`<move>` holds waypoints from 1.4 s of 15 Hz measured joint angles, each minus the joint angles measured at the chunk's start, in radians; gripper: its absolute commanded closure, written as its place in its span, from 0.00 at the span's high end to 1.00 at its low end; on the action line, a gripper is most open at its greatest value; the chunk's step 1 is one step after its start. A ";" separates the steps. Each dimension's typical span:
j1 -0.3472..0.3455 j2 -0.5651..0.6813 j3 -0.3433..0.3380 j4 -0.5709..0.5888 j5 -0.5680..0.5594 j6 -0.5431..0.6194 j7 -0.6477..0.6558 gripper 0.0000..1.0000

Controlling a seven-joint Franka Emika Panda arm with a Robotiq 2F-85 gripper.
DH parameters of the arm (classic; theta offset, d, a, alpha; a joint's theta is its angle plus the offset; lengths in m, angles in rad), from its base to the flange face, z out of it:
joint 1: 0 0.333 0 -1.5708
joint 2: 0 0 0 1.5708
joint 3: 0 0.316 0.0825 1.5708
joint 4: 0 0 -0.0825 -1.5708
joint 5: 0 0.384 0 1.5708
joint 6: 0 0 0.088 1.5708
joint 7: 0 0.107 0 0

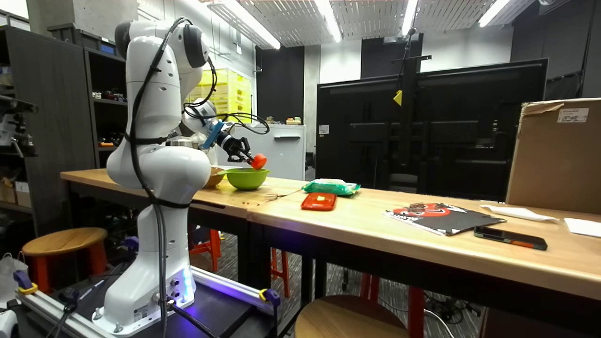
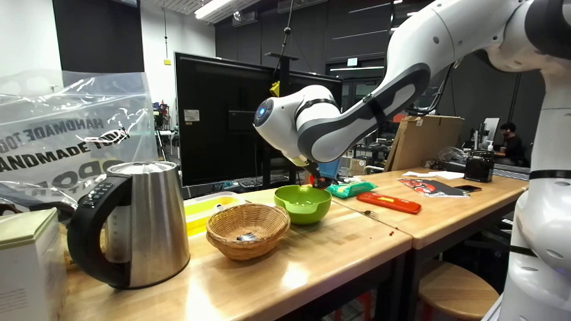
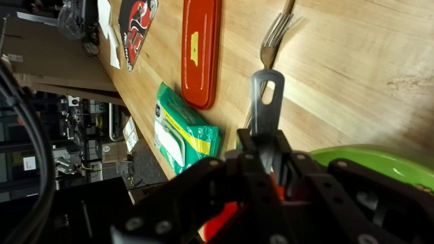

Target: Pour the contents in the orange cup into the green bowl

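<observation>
The orange cup (image 1: 259, 161) is in the air just above the right rim of the green bowl (image 1: 246, 180) in an exterior view, and it looks tilted. My gripper (image 1: 249, 158) is shut on its dark handle, which shows in the wrist view (image 3: 267, 105) between the fingertips (image 3: 264, 144). Parts of the cup's orange-red body (image 3: 219, 222) show behind the fingers; its inside is hidden. The green bowl stands on the table in an exterior view (image 2: 305, 216). In the wrist view the bowl (image 3: 369, 156) is at the lower right, with some small brownish pieces inside.
A wicker basket (image 2: 247, 254) stands close beside the bowl, with a steel kettle (image 2: 149, 227) beyond it. A fork (image 3: 271, 44), a red case (image 3: 200, 57) and a green wipes pack (image 3: 190, 132) lie nearby. Small red bits (image 2: 391, 233) lie near the table edge.
</observation>
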 measured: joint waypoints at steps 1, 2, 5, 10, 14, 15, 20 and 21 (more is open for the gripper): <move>0.007 0.012 0.000 0.007 -0.009 -0.022 0.000 0.04; 0.015 0.024 0.000 0.014 -0.014 -0.042 -0.001 0.04; 0.035 0.061 0.000 0.040 -0.023 -0.087 -0.001 0.04; 0.062 0.106 0.000 0.089 -0.031 -0.140 -0.001 0.04; 0.077 0.133 0.000 0.111 -0.068 -0.186 -0.002 0.04; 0.081 0.138 0.000 0.114 -0.075 -0.199 -0.002 0.04; 0.098 0.164 0.000 0.130 -0.097 -0.261 -0.007 0.04; 0.104 0.172 0.000 0.134 -0.103 -0.268 -0.008 0.04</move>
